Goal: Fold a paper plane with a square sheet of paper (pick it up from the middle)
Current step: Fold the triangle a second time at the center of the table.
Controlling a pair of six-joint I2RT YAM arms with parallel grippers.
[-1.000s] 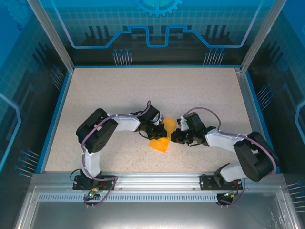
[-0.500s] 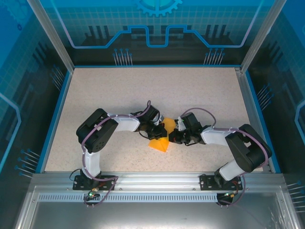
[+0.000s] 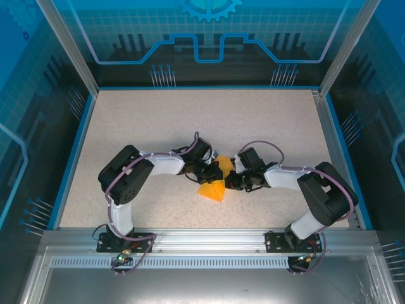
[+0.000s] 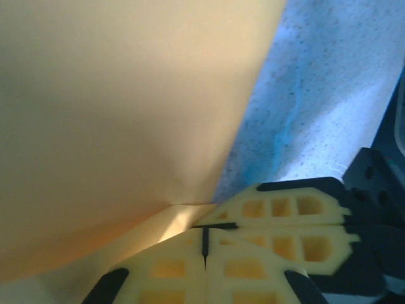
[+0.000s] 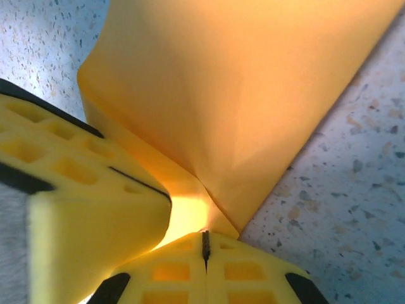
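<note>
The orange-yellow sheet of paper [image 3: 212, 189] lies folded mid-table, a triangle pointing toward the near edge with a flap [image 3: 224, 166] behind it. My left gripper [image 3: 211, 173] comes at it from the left and my right gripper [image 3: 230, 181] from the right, their tips nearly touching. In the left wrist view the paper [image 4: 126, 107] fans up from my shut left gripper [image 4: 204, 237], with the right gripper's fingers [image 4: 297, 218] beside it. The right wrist view has a crease of the paper [image 5: 240, 95] running into the seam of my shut right gripper [image 5: 205, 244], with the left gripper's fingers [image 5: 82, 190] close by.
The speckled table [image 3: 158, 120] is bounded by a blue rim [image 3: 73, 158] and metal posts [image 3: 66, 44] at the back corners. Both arm bases [image 3: 120, 239] are bolted to the rail at the near edge.
The right arm's elbow has swung in to the left and both grippers have edged slightly left. The paper stays about where it was.
</note>
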